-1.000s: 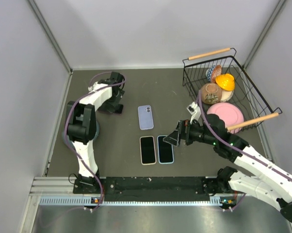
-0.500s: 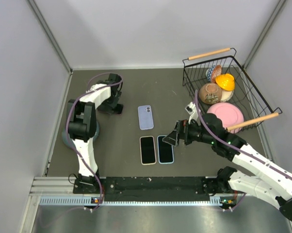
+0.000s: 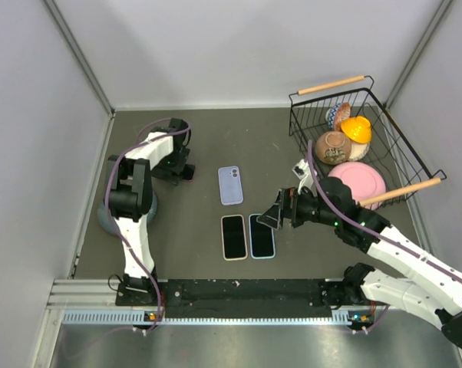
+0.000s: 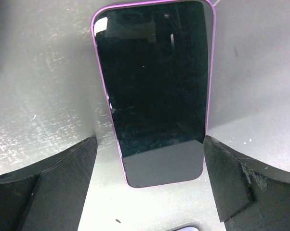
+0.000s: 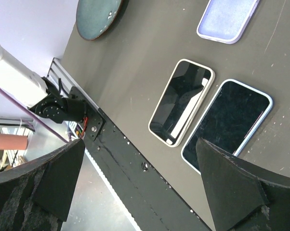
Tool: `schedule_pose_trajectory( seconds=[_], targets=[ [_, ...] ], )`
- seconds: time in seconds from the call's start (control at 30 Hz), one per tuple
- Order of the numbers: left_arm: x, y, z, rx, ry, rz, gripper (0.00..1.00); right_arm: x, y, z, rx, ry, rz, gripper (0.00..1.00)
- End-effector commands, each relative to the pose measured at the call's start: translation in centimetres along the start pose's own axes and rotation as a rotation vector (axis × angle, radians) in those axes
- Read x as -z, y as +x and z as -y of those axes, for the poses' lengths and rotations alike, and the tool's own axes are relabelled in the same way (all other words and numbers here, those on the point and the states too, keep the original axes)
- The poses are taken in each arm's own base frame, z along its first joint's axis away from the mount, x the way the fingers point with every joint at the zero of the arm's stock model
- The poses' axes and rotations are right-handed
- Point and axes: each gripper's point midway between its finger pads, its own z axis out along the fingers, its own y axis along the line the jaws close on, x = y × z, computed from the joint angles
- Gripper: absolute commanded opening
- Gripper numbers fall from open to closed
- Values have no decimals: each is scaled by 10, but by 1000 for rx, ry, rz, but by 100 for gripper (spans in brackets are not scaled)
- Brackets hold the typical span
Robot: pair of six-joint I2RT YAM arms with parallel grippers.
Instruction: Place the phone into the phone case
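From above, we see the pale case (image 3: 230, 185) lying flat mid-table (a cream phone (image 3: 233, 237) and a blue phone (image 3: 262, 235) sit side by side just nearer us). The right gripper (image 3: 271, 218) hangs beside them. The left wrist view shows the purple phone (image 4: 157, 91) lying screen-up between the left gripper's (image 4: 150, 144) wide-apart fingers. In the right wrist view, the fingers stand wide too, holding nothing.

Bare table (image 3: 193, 222) flanks the lilac case (image 3: 230, 185) on both sides. A cream-edged phone (image 3: 233, 237) and a blue-edged phone (image 3: 262, 235) crowd its near end. A wire basket (image 3: 332, 84) blocks the far right.
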Motion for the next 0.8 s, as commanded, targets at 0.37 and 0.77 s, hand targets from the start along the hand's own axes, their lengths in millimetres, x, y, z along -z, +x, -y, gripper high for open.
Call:
schedule_pose_trajectory(
  seconds=[0.37,0.77],
  targets=[
    [4,2,-43,-22,-242,-61,94,6,-29,-24,42,-54,61,99],
    [16,-9,-7,-226,-89,-58,99,3,-29,-27,47,-78,55,99]
  ],
)
